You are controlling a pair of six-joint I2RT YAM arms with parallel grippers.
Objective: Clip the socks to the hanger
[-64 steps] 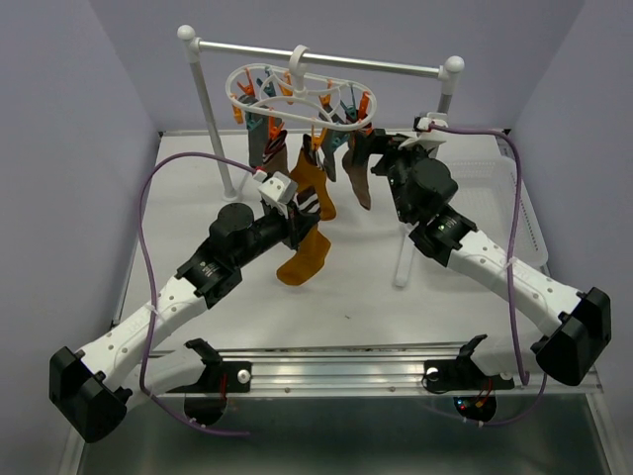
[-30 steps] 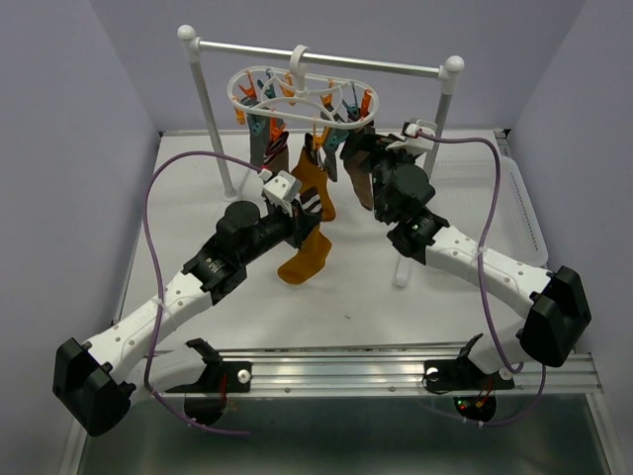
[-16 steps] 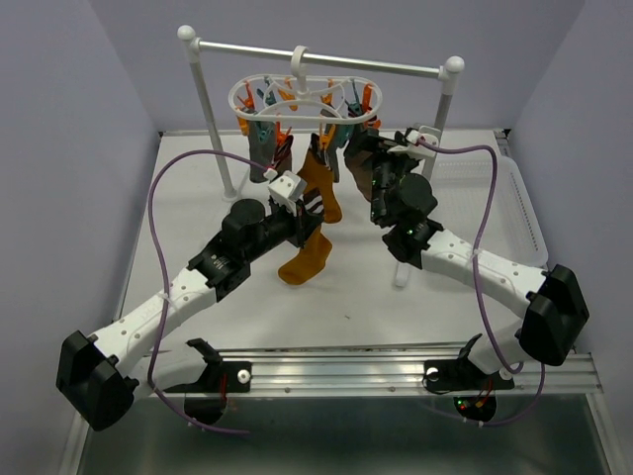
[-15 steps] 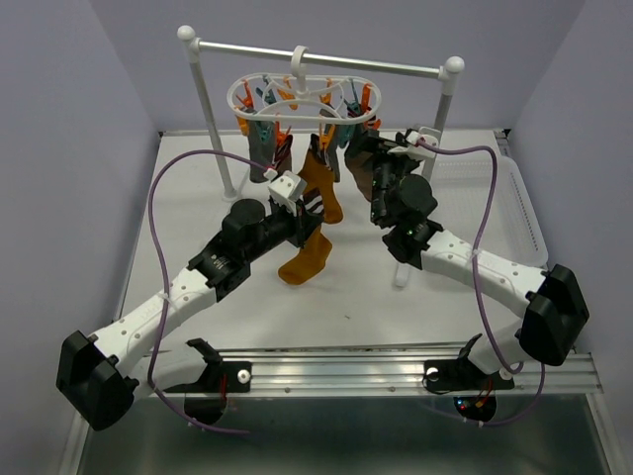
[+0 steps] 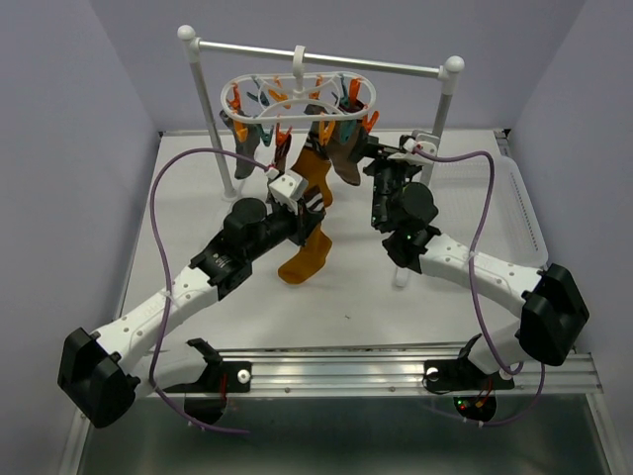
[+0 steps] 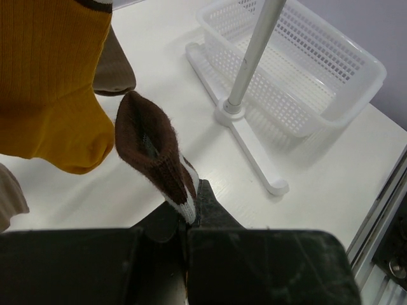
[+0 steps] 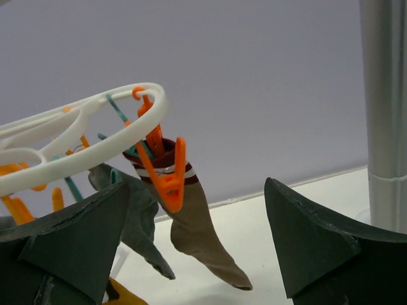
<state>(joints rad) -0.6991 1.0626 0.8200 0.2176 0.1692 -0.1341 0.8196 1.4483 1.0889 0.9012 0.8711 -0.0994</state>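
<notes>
My left gripper (image 6: 187, 216) is pressed tight on the brown, white-striped cuff of a mustard-orange fabric sock (image 5: 305, 255), whose foot dangles over the middle of the white desk (image 5: 183, 213). My right gripper (image 7: 196, 190) has its jaws spread wide just beside the right end of the white plastic oval hanger ring (image 7: 159, 101). It faces an orange clip (image 7: 166, 171) that pinches a taupe sock with a striped cuff (image 7: 197, 235). Since two seconds ago my right arm has turned its gripper in place near the rack's white right post (image 5: 442, 104). The ring, tilted then, now hangs more level and a little farther left under the metal crossbar (image 5: 396, 67) near the desk's far edge.
</notes>
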